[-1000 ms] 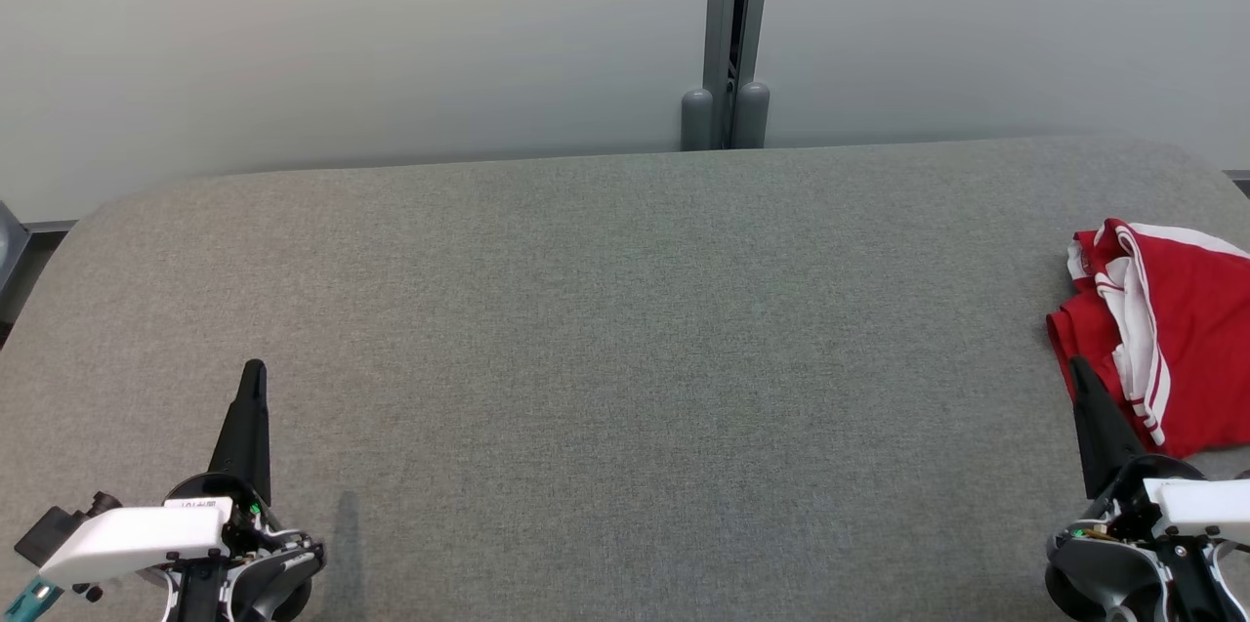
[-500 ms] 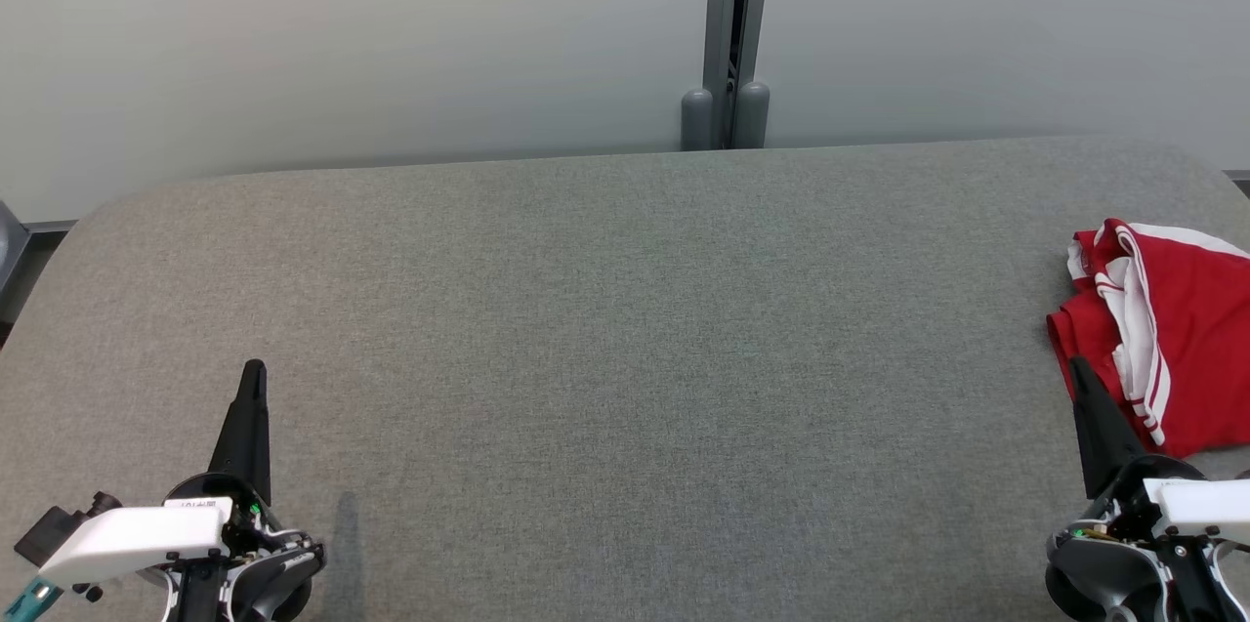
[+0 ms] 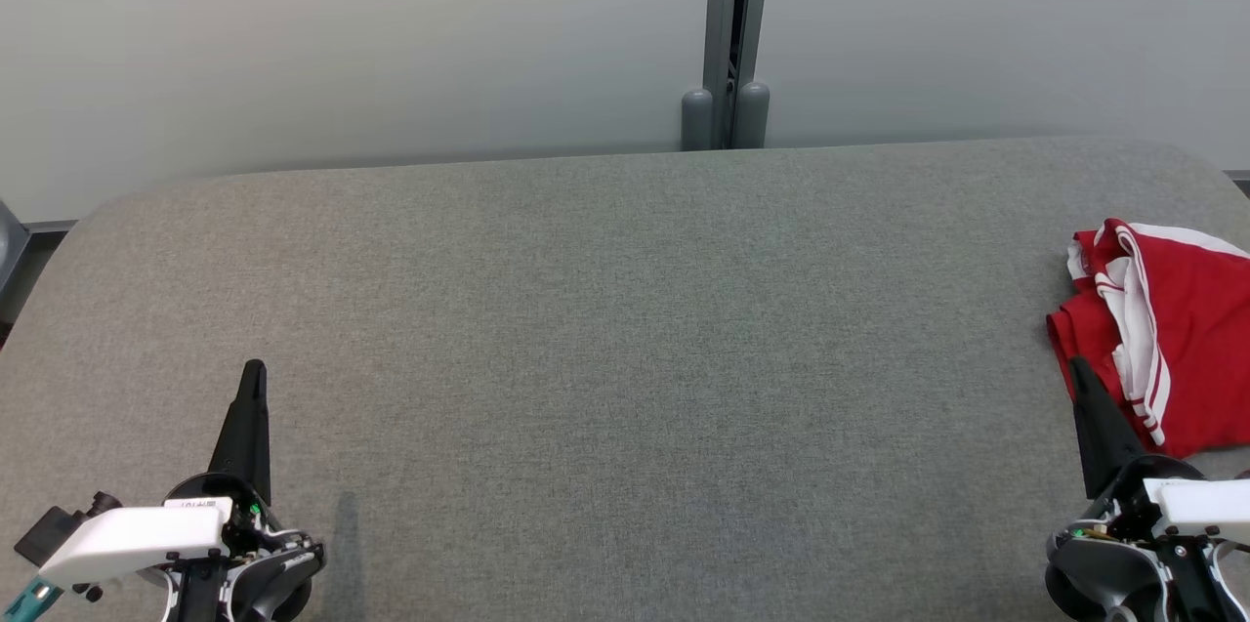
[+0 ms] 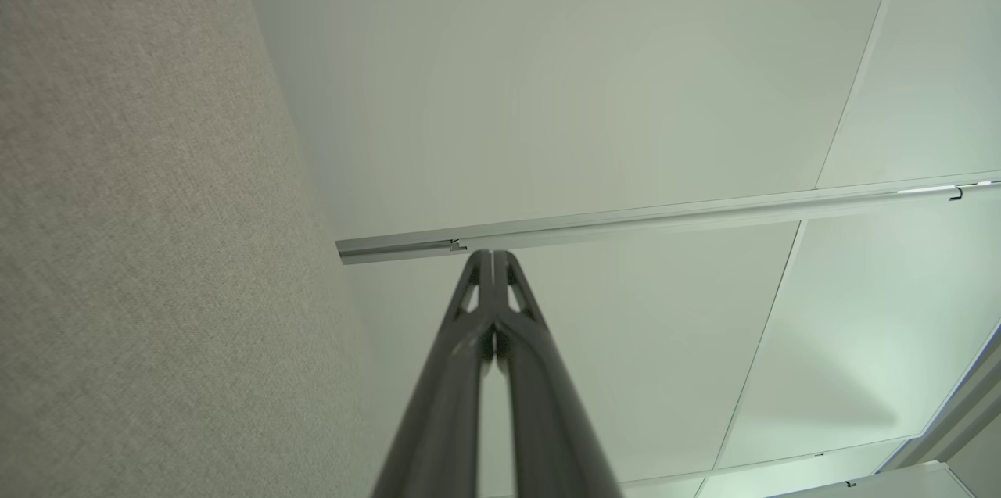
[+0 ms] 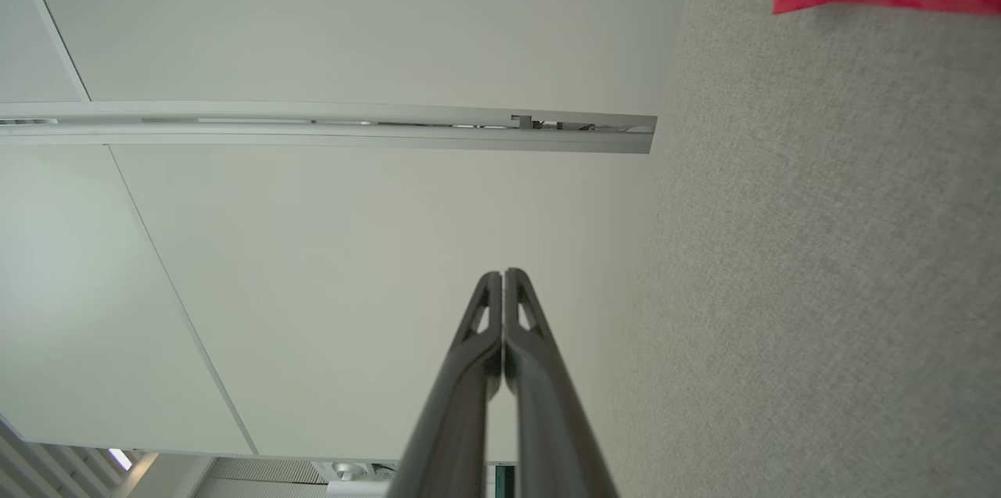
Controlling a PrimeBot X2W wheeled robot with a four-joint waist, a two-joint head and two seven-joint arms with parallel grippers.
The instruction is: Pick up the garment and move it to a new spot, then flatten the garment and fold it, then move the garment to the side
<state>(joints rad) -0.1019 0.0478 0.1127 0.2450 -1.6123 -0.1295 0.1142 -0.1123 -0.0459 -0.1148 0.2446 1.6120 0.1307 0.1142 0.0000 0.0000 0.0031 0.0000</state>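
Resting low over the grey padded table (image 3: 625,329), my left gripper (image 3: 253,368) and right gripper (image 3: 1077,366) each show fingers pressed together, empty. The red white-trimmed garment (image 3: 1187,339) lies loosely layered at the table's right edge, just beyond the right gripper: either awaiting pickup or already folded aside; I commit to neither.

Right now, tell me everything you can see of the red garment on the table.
The garment is red with white stripe trim. It looks like soft cloth and is bunched in loose folds, not spread flat. It lies at the far right of the grey fabric-covered table and is cut off by the head view's border, so its full shape cannot be told. It rests on the table alone. The shut right claw overlaps its near corner in the head view, but the right wrist view shows bare table between them.
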